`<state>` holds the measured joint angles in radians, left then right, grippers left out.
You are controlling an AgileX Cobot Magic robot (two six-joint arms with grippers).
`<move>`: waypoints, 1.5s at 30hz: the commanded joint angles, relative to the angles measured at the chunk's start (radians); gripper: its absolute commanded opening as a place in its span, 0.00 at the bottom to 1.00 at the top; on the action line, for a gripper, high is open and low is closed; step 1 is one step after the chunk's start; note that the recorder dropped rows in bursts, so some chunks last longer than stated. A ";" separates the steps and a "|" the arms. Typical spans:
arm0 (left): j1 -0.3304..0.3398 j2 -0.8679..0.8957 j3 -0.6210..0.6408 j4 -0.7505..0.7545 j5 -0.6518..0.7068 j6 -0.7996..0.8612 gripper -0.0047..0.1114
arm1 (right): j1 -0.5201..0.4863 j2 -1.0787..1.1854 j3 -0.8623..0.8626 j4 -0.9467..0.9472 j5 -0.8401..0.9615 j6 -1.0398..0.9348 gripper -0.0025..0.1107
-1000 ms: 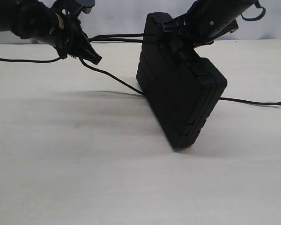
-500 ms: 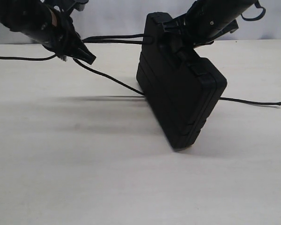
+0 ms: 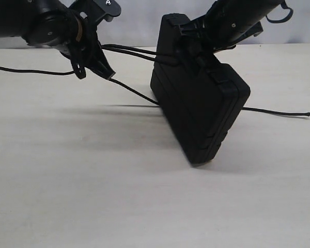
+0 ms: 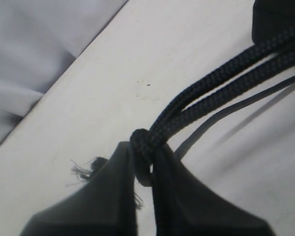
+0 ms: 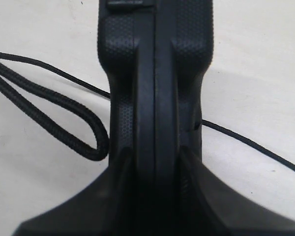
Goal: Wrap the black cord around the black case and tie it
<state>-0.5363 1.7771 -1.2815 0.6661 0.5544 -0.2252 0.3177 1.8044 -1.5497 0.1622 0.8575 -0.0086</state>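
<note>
The black case (image 3: pixel 206 108) stands tilted on one lower corner on the table. My right gripper (image 3: pixel 194 49) is shut on its upper edge; in the right wrist view the case (image 5: pixel 155 73) fills the gap between the jaws of the right gripper (image 5: pixel 155 157). My left gripper (image 3: pixel 107 74) hangs left of the case, shut on the black cord (image 3: pixel 129 89). Two cord strands (image 4: pixel 221 83) reach from the left gripper (image 4: pixel 143 152) toward the case's top (image 4: pixel 278 17). They join in a loop (image 5: pixel 49 115) that hangs free beside the case.
One cord strand drops from the left gripper to the case's foot (image 3: pixel 156 103). The cord's free end (image 3: pixel 306 114) lies on the table right of the case, and another stretch (image 3: pixel 20 70) trails off to the left. A grey backdrop (image 3: pixel 139 20) stands behind the pale table (image 3: pixel 144 206).
My left gripper, still holding the cord, has swung right and a little lower and now points more downward. The twin strands now slope down toward the case. Case and right gripper have stayed put.
</note>
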 commanded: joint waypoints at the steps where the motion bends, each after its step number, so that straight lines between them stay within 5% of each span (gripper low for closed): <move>1: -0.044 -0.001 0.000 0.012 -0.062 -0.014 0.04 | 0.000 -0.004 -0.002 0.009 -0.001 -0.002 0.06; 24: -0.168 0.000 0.000 -0.057 -0.119 0.049 0.04 | 0.000 -0.004 -0.002 0.009 -0.001 -0.002 0.06; 34: -0.179 0.066 0.000 -0.123 -0.370 0.051 0.04 | 0.000 -0.004 -0.002 0.026 -0.001 0.003 0.06; 45: -0.241 0.087 0.000 -0.130 -0.443 0.130 0.04 | 0.000 -0.004 -0.002 0.091 -0.052 0.003 0.06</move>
<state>-0.7537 1.8670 -1.2815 0.5434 0.1498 -0.0994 0.3177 1.8062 -1.5497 0.2198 0.8511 -0.0106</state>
